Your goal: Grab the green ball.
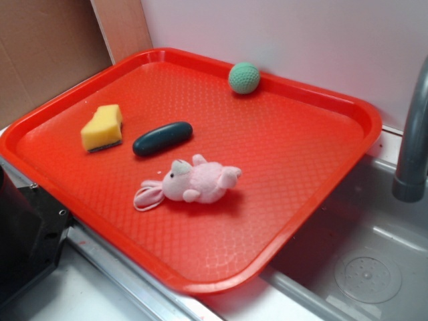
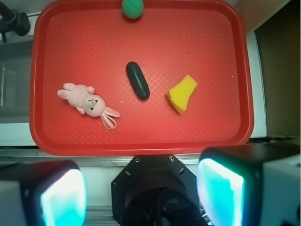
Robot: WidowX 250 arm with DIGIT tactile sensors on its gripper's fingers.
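Note:
The green ball [image 1: 244, 77] is small, mint-green and dimpled, resting against the far rim of the red tray [image 1: 314, 154]. In the wrist view the green ball [image 2: 132, 8] lies at the top edge, at the far side of the red tray [image 2: 211, 56]. My gripper [image 2: 141, 195] is open with nothing between its pale teal pads [image 2: 220, 190]. It hangs high above the robot's black base, off the tray's near edge and far from the ball. The gripper itself does not show in the exterior view.
On the tray lie a dark teal capsule [image 1: 162, 138], a yellow sponge [image 1: 103, 127] and a pink plush bunny [image 1: 194, 182]. A grey faucet [image 1: 413, 144] and sink basin [image 1: 368, 274] sit to the right. The robot's black base [image 1: 23, 237] stands at the lower left.

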